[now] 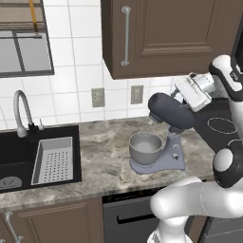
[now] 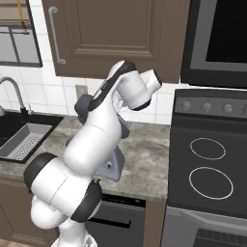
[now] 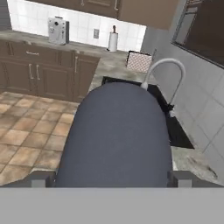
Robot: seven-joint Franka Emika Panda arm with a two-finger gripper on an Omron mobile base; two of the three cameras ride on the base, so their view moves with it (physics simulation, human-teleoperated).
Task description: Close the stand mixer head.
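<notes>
Stand mixer head tilted up above mixing bowl, not yet closed. Hand at head's rear top, fingers wide astride it, probably touching, placed for pushing down.

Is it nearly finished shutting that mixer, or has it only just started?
Partway at best. Done: the arm has reached over, and its hand sits at the rear top of the stand mixer head. In hand: it appears to be pressing on the head, whose dark housing looms right in front of the hand camera. Left: the head is tilted up, its front raised above the mixing bowl, so it must swing down.
</notes>
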